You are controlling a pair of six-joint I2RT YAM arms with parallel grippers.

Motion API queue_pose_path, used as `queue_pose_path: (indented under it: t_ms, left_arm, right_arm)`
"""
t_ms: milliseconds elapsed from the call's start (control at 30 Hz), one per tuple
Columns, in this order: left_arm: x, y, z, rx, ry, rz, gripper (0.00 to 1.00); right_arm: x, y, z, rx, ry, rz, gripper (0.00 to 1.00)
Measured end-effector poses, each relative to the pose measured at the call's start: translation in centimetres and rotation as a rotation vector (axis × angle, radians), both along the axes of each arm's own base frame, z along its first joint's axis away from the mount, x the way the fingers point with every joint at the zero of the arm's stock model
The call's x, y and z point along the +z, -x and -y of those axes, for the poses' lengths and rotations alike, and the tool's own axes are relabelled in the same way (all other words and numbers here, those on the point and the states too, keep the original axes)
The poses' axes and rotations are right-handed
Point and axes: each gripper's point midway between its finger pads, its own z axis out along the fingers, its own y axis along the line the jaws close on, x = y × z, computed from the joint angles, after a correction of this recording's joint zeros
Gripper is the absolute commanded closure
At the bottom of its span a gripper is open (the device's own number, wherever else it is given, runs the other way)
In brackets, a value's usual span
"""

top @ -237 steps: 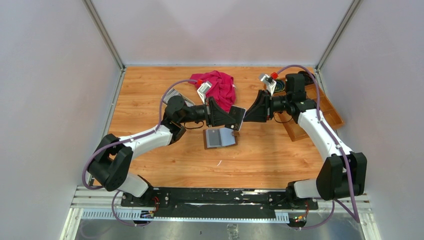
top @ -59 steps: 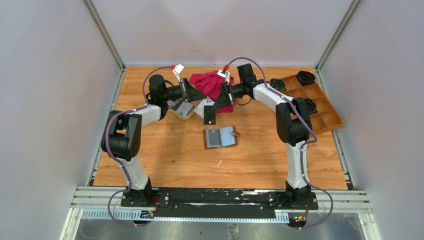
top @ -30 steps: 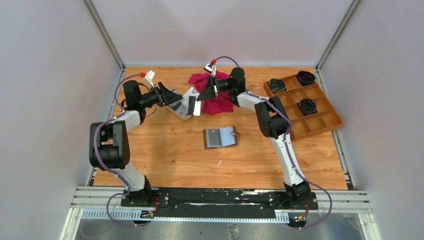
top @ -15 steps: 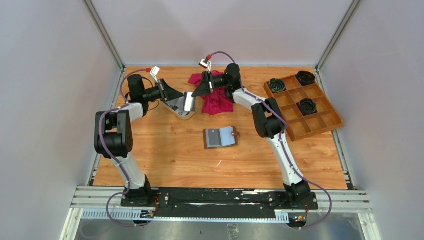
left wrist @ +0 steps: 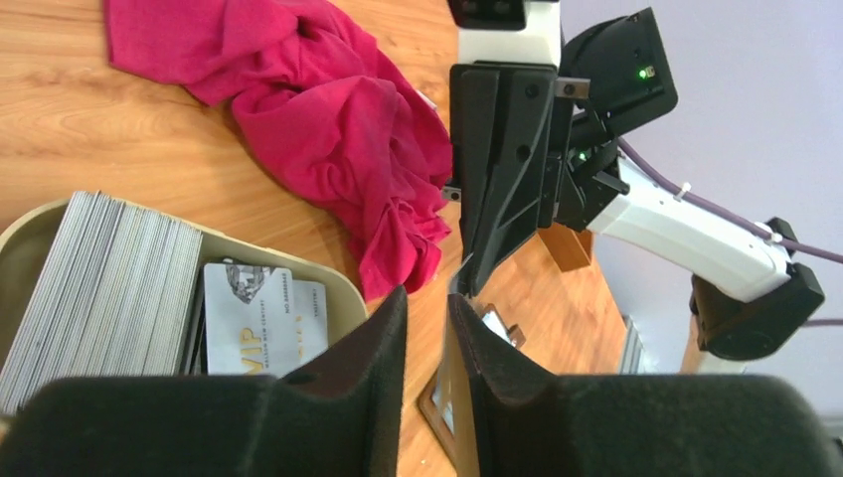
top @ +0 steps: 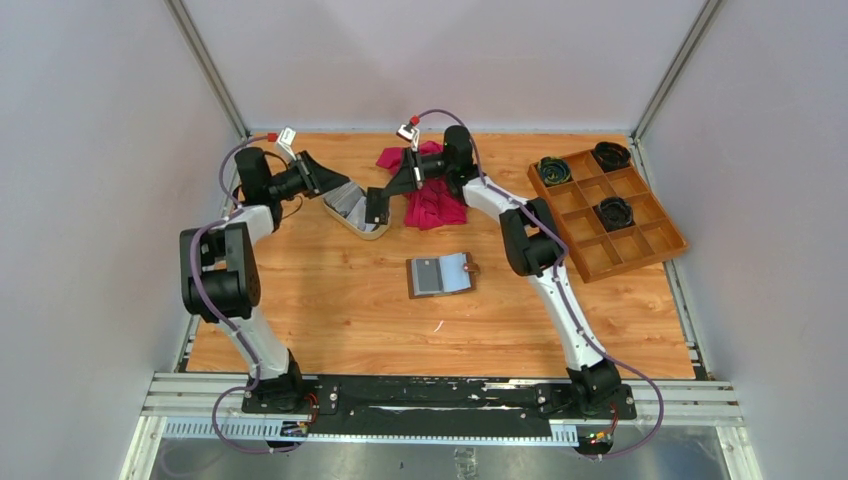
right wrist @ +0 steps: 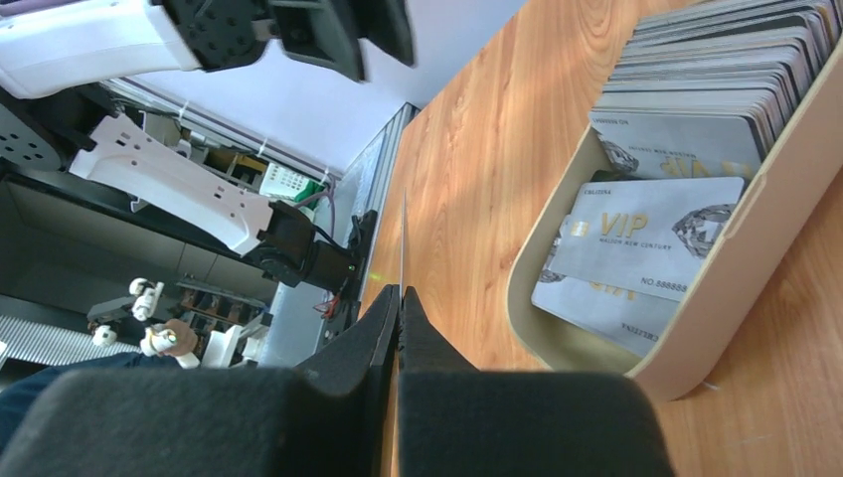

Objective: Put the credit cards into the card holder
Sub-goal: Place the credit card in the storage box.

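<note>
The right gripper [right wrist: 401,294] is pressed together on what looks like a single credit card [right wrist: 403,238], seen edge-on as a thin line only from the wrists, just beside the beige dish [right wrist: 716,328]. The other credit cards [right wrist: 696,60] stand stacked or lie loose in that dish. The left gripper [left wrist: 425,298] hovers by the dish's left end with its fingers slightly apart and nothing between them. The card holder [top: 440,273] lies open on the table [top: 330,320], nearer the arm bases and well apart from both grippers.

The step in hand, I judge, is carrying the card to the holder. Keep the clamp firm, turn the card so one edge leads, and line it up with a pocket mouth before sliding. The free left gripper could pin the leather, which may skid.

The table is smooth wood-grain laminate. A red cloth [top: 432,195] and a wooden compartment tray [top: 645,240] sit toward its far side, enclosed by plain pale walls.
</note>
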Motion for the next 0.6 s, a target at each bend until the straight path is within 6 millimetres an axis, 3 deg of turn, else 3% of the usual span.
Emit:
queue_pose_path:
  t_ms: [133,300,433,533,600]
  left_arm:
    - [2.3,1.2,-0.4,0.089,-0.036,0.053,0.53]
    - [8.6,5.0,-0.9,0.221,-0.095,0.252,0.39]
    - [12.2,8.6,-0.8,0.277,-0.115,0.388,0.31]
    - [13.1,10.7,-0.3,0.294,-0.121,0.426,0.23]
    - [13.1,11.8,0.5,0.293,-0.135,0.427,0.2]
  right_arm:
    - [-0.9,0.1,0.6,-0.015,0.029,-0.01,1.0]
    - [-0.3,1.5,2.8,-0.075,0.109,0.024,1.0]
    - [3.9,3.7,5.8,-0.139,0.166,0.184,1.0]
    - [7.6,6.9,8.8,-0.174,0.194,0.343,1.0]
    - [8.7,9.0,10.7,-0.193,0.225,0.427,1.0]
